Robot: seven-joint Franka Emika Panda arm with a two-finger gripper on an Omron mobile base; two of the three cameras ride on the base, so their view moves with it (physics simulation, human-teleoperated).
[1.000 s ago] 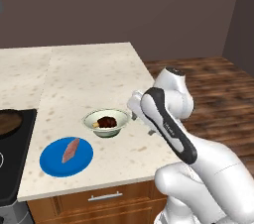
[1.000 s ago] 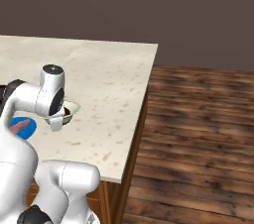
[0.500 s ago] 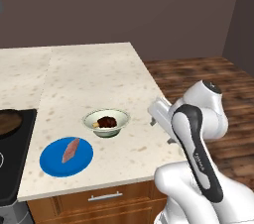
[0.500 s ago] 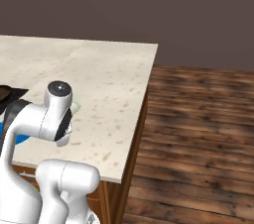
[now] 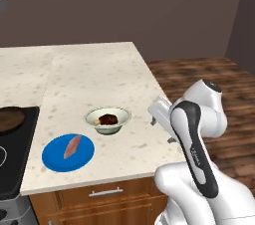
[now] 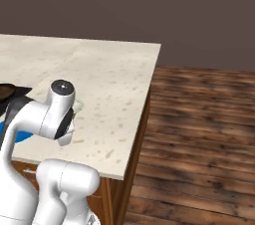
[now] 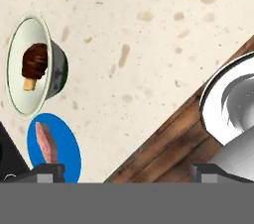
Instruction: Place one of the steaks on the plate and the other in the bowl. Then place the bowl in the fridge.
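Note:
The cream-white bowl (image 5: 94, 115) stands mid-counter with the dark brown steak (image 5: 107, 119) inside it. To its front left lies the blue plate (image 5: 54, 158), carrying the flat pinkish steak (image 5: 73, 146). My gripper (image 5: 160, 114) hovers at the counter's right edge, right of the bowl and apart from it. In the hand view the gripper (image 7: 128, 172) is open with nothing between its fingertips, looking at the bowl (image 7: 26, 100), the brown steak (image 7: 34, 62), the plate (image 7: 68, 152) and the pink steak (image 7: 47, 143). The fridge is out of view.
A black cooktop (image 5: 12, 157) with a dark brown pan (image 5: 10, 118) sits at the counter's left. The speckled counter (image 5: 94, 74) ends on the right above the wooden floor (image 5: 199, 69). A drawer handle (image 5: 104, 191) is below the front edge.
My hand has drawn back from beside the bowl to the counter's right edge, and the arm has folded upward. The jaws stayed open. Bowl, plate and steaks have not moved.

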